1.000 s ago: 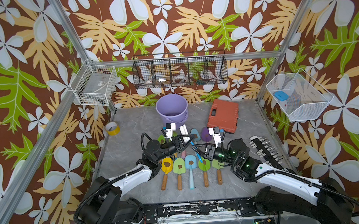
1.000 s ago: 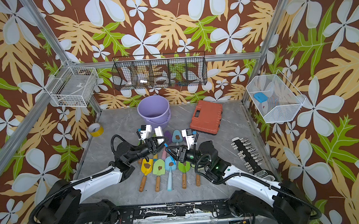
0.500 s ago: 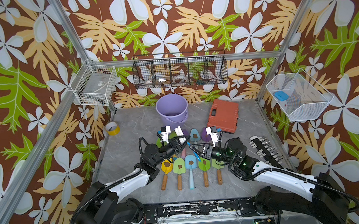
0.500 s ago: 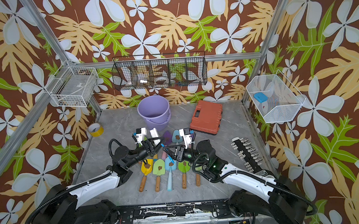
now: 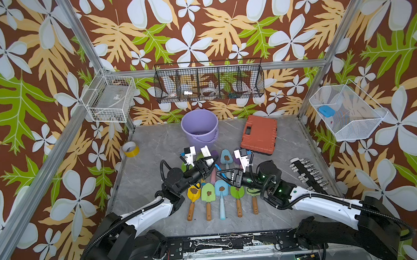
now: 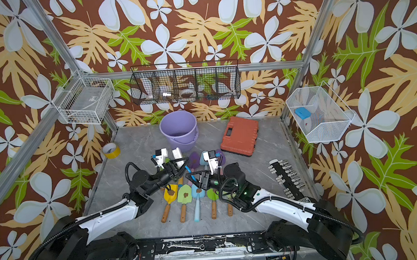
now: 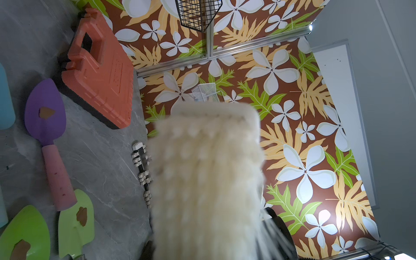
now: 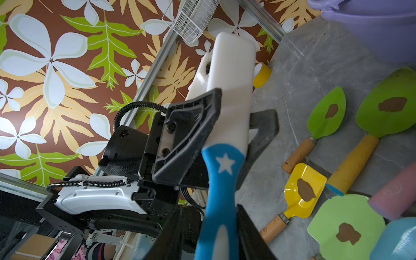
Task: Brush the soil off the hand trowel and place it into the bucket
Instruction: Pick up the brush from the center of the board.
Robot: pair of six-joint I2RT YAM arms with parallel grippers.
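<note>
Grey counter within leaf-patterned walls. At the back, lavender bucket, with orange case beside it and yellow tape roll near the side wall. At centre, left pincer clamped on brush, white head toward the bucket, blue handle end at right pincer. Nearer the arms' base, row of five trowels, with brown soil on several blades. Socket rail beyond the right arm.

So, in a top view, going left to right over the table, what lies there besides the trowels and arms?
tape roll → bucket → orange case → socket rail
</note>
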